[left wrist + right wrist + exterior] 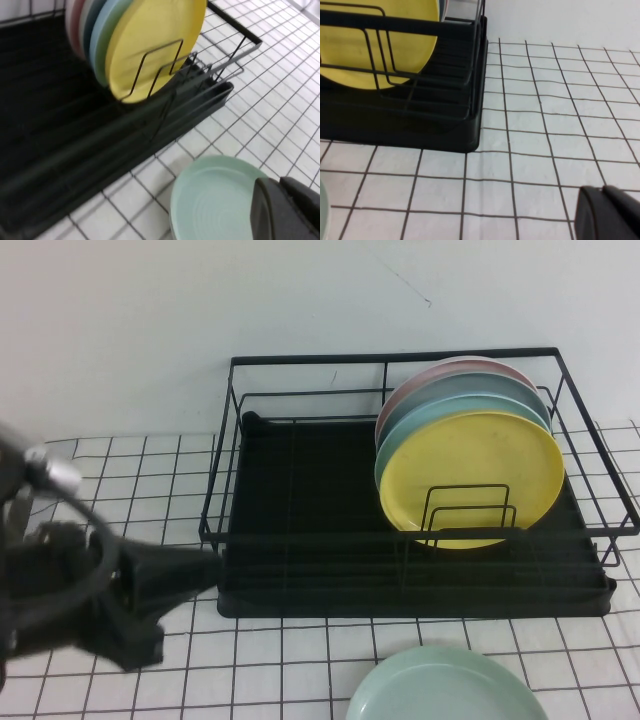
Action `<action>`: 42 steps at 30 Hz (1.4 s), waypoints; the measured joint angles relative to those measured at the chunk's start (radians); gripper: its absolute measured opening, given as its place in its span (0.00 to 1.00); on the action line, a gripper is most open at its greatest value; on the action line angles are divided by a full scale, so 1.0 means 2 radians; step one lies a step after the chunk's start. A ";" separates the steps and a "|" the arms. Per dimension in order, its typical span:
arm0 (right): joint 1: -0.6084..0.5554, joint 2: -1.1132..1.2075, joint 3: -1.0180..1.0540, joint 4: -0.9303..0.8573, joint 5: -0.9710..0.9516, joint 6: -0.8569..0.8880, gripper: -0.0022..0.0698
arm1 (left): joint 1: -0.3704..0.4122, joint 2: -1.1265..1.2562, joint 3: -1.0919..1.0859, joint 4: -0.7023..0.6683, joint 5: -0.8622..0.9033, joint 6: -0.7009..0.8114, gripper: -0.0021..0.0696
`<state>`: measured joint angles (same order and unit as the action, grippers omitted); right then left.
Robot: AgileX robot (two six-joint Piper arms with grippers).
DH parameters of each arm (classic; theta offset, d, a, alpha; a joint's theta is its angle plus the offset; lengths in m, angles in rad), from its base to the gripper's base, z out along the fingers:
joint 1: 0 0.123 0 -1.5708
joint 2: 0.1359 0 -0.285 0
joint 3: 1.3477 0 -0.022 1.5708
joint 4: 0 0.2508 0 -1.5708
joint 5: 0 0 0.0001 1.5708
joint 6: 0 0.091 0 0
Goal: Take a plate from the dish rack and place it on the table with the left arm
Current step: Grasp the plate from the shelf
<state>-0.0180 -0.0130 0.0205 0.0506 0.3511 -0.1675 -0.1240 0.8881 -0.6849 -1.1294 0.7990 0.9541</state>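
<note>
- One table (pixel 300 660) filled the scene, white covering with a black grid of squares; plain pale wall behind it
- dish rack (pixel 300 570) sat on the table towards the wall, black wire frame over a black tray base, short wire dividers at its front right
- plate (pixel 472 478), bright yellow, stood on edge in the right half of the rack, leaning against the dividers, frontmost of the stack; light-blue plate (pixel 440 412) right behind it, touching or nearly; pinkish plate (pixel 440 373) further back
- mint-green plate (pixel 447 685) lay flat on the table in front of the rack, just right of its middle, clear of the tray
- left arm (pixel 60 590) raised well above the left side of the table; left gripper (pixel 185 575) pointed at the rack's front left corner, just beside the wire frame, contact unclear; not near the yellow plate; held nothing visible; couldn't tell how far the fingers were apart
- left wrist view: only a dark bit of the gripper in the corner, over the mint-green plate's edge; yellow plate upright in the dividers
- right gripper (pixel 607 215) out of the high view; right wrist view showed a dark piece of it above bare grid, apart from the rack's corner; finger spacing not readable; nothing seen in it
</note>
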 joint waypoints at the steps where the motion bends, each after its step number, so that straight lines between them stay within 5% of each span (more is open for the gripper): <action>1: 0.000 0.000 0.000 0.000 0.000 0.000 0.03 | 0.000 0.029 -0.015 -0.008 0.005 0.015 0.02; 16: 0.000 0.000 0.000 0.000 0.000 0.000 0.03 | -0.109 0.316 -0.257 -0.027 -0.027 0.158 0.03; 19: 0.000 0.000 0.000 0.000 0.000 0.000 0.03 | -0.130 0.356 -0.298 -0.022 -0.027 0.186 0.17; 23: 0.000 0.000 0.000 0.000 0.000 0.000 0.03 | -0.145 0.408 -0.342 -0.021 -0.024 0.214 0.55; 26: 0.000 0.000 0.000 0.000 0.000 0.000 0.03 | -0.150 0.434 -0.361 -0.020 -0.028 0.258 0.66; 42: 0.000 0.000 0.000 0.000 0.000 0.000 0.03 | -0.153 0.495 -0.384 -0.086 -0.107 0.381 0.58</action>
<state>-0.0180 -0.0130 0.0205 0.0506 0.3511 -0.1675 -0.4304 1.8789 -1.4520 -1.3015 0.5854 1.7164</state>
